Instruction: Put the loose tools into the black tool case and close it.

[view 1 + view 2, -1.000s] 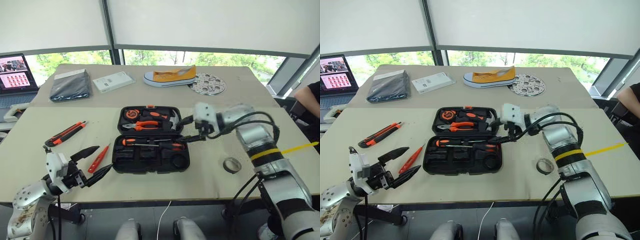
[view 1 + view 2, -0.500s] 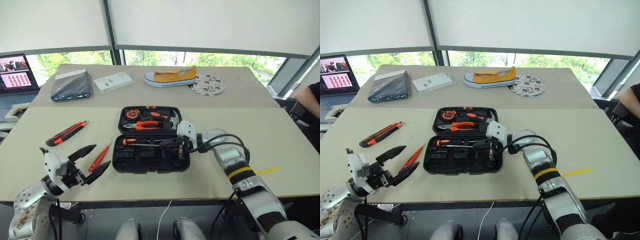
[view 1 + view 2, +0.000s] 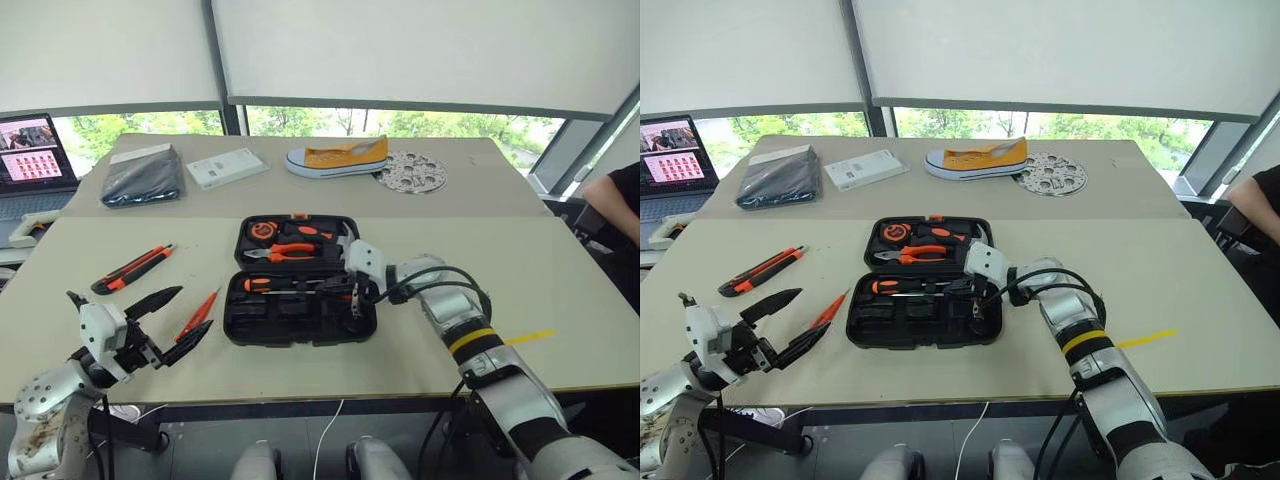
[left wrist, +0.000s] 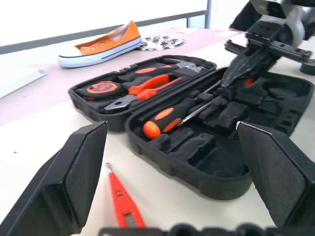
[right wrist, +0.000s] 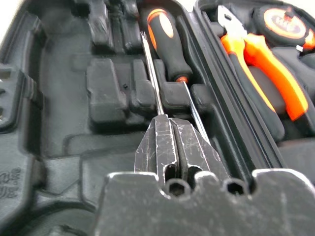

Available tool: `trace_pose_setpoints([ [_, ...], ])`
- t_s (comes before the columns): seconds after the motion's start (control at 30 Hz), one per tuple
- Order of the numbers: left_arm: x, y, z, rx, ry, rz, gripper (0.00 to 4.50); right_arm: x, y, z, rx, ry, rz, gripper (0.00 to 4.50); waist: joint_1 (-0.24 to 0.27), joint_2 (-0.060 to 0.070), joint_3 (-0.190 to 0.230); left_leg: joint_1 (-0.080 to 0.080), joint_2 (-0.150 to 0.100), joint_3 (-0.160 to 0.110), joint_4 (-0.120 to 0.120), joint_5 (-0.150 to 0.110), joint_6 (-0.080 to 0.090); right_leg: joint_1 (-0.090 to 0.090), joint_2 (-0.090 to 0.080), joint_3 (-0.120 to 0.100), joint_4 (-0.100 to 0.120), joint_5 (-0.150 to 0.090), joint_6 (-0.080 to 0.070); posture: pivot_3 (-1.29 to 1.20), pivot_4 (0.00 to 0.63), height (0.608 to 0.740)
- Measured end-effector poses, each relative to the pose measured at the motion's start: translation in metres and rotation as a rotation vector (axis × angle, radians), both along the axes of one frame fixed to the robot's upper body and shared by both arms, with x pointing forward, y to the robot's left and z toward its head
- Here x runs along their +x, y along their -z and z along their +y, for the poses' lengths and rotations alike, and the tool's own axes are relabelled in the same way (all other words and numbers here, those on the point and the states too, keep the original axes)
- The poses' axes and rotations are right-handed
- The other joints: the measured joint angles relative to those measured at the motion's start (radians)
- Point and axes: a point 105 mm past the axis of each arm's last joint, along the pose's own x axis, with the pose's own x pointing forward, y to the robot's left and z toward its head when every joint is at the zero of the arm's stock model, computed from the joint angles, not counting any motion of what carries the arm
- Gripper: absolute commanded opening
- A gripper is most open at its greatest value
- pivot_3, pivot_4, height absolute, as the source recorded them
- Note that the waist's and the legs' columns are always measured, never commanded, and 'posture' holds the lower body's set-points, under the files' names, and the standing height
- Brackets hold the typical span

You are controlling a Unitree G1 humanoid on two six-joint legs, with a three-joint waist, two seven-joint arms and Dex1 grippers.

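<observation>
1. Nearest the camera, the left hand (image 3: pixel 165 325) hovered over the tabletop's (image 3: pixel 560 280) front edge, its two black fingers spread wide apart, nothing between them.
2. Just beyond it lay one slim all-orange tester screwdriver (image 3: pixel 197 315), loose on the tabletop, between that hand and the case.
3. A little further left sat one orange-and-black utility knife (image 3: pixel 131 269), also loose, well apart from the case.
4. At centre, one black tool case (image 3: pixel 299 292) lay open flat, both halves showing their moulded slots.
5. The near half held two black-and-orange-handled screwdrivers (image 5: pixel 167 42) lying side by side, their shafts parallel; the other slots of that half looked bare.
6. The right hand (image 5: pixel 173 142) was down inside that near half, fingers pressed together, tips right at the end of one thin shaft; whether they pinched it, I could not tell.
7. The far half held one pair of orange-handled pliers (image 3: pixel 288 251), one tape measure (image 3: pixel 263 229) and what looked like one hammer (image 3: pixel 340 240).
8. Further back: one flat black pouch (image 3: pixel 143 179), one white booklet (image 3: pixel 227 166), one yellow shoe (image 3: pixel 337 156) and one perforated round disc (image 3: pixel 410 171).
9. Far left, one laptop (image 3: pixel 35 152) stood open, its screen lit.
</observation>
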Motion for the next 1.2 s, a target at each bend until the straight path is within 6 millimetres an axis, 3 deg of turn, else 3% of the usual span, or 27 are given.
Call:
trace_pose_setpoints([
  [0.1, -0.005, 0.001, 0.028, -0.004, -0.127, 0.009, 4.50, -0.010, -0.033, -0.022, 0.136, 0.014, -0.073, 1.06, 0.004, 0.000, 0.000, -0.005, 0.000, 0.000, -0.001, -0.001, -0.001, -0.004, 0.000, 0.000, 0.000, 0.002, 0.001, 0.00, 0.150, 0.740],
  [0.2, -0.022, 0.006, 0.074, -0.008, -0.339, 0.046, 4.50, -0.024, -0.042, -0.053, 0.215, 0.114, -0.141, 2.15, 0.006, -0.002, -0.001, -0.005, 0.000, 0.000, -0.001, -0.004, -0.006, -0.004, 0.000, -0.001, -0.001, -0.002, 0.002, 0.00, 0.150, 0.740],
  [0.27, -0.035, 0.011, 0.099, -0.028, -0.448, 0.072, 4.50, -0.034, -0.036, -0.069, 0.252, 0.183, -0.144, 2.84, 0.006, -0.002, -0.001, -0.005, -0.001, 0.001, -0.001, -0.005, -0.007, -0.005, -0.001, 0.000, -0.001, -0.003, 0.002, 0.00, 0.150, 0.740],
  [0.37, -0.049, 0.017, 0.120, -0.058, -0.540, 0.110, 4.50, -0.053, -0.028, -0.078, 0.282, 0.196, -0.152, 3.88, 0.006, -0.002, -0.001, -0.004, -0.001, 0.001, -0.001, -0.005, -0.007, -0.004, -0.001, -0.001, -0.001, -0.005, 0.005, 0.00, 0.150, 0.740],
  [0.43, -0.067, 0.028, 0.135, -0.098, -0.606, 0.185, 4.50, -0.076, -0.015, -0.091, 0.279, 0.220, -0.182, 3.88, 0.006, -0.003, -0.002, -0.002, 0.000, 0.001, -0.001, -0.006, -0.008, -0.003, -0.001, -0.001, -0.001, -0.009, 0.008, 0.00, 0.150, 0.740],
  [0.5, -0.081, 0.039, 0.142, -0.140, -0.643, 0.259, 4.50, -0.087, 0.003, -0.110, 0.250, 0.280, -0.138, 4.47, 0.005, -0.003, -0.002, -0.001, 0.000, 0.001, -0.001, -0.007, -0.010, -0.002, -0.002, 0.000, -0.001, -0.012, 0.003, 0.00, 0.150, 0.740],
  [0.53, -0.081, 0.040, 0.143, -0.158, -0.644, 0.269, 4.50, -0.089, 0.005, -0.117, 0.253, 0.305, -0.127, 4.48, 0.005, -0.003, -0.001, -0.001, 0.000, 0.002, 0.000, -0.007, -0.010, -0.002, -0.003, 0.001, -0.001, -0.012, 0.004, 0.00, 0.150, 0.740],
  [0.6, -0.077, 0.036, 0.141, -0.172, -0.629, 0.265, 4.50, -0.090, 0.002, -0.126, 0.266, 0.340, -0.134, 4.48, 0.007, -0.005, -0.001, 0.001, 0.001, 0.002, 0.000, -0.011, -0.017, -0.002, -0.003, 0.001, -0.001, -0.010, 0.004, 0.00, 0.150, 0.740],
  [0.73, -0.052, 0.017, 0.108, -0.131, -0.422, 0.281, 4.50, -0.094, 0.001, -0.133, 0.254, 0.360, -0.150, 4.48, 0.010, -0.007, -0.001, 0.002, 0.003, 0.002, 0.000, -0.012, -0.018, -0.004, -0.003, -0.001, -0.002, -0.009, 0.002, 0.00, 0.150, 0.740],
  [0.9, -0.005, 0.009, 0.037, -0.076, -0.202, 0.382, 4.50, -0.095, -0.022, -0.117, 0.278, 0.273, -0.231, 4.48, 0.007, -0.005, -0.001, 0.001, 0.001, 0.003, 0.000, -0.012, -0.018, -0.001, -0.002, 0.001, -0.001, -0.007, 0.003, 0.00, 0.150, 0.740],
  [1.07, 0.021, 0.017, 0.005, -0.043, -0.250, 0.473, 4.50, -0.094, -0.034, -0.102, 0.275, 0.200, -0.264, 4.48, -0.002, -0.005, -0.001, 0.002, 0.002, 0.003, -0.001, -0.008, -0.010, -0.001, 0.002, 0.003, 0.000, -0.006, 0.004, 0.00, 0.150, 0.740],
  [1.2, 0.024, 0.035, -0.008, -0.025, -0.316, 0.547, 4.50, -0.092, -0.041, -0.096, 0.275, 0.172, -0.287, 4.48, 0.003, -0.005, -0.001, 0.000, 0.001, 0.003, -0.001, -0.012, -0.009, -0.001, 0.002, 0.004, 0.000, -0.006, 0.004, 0.00, 0.150, 0.740],
])
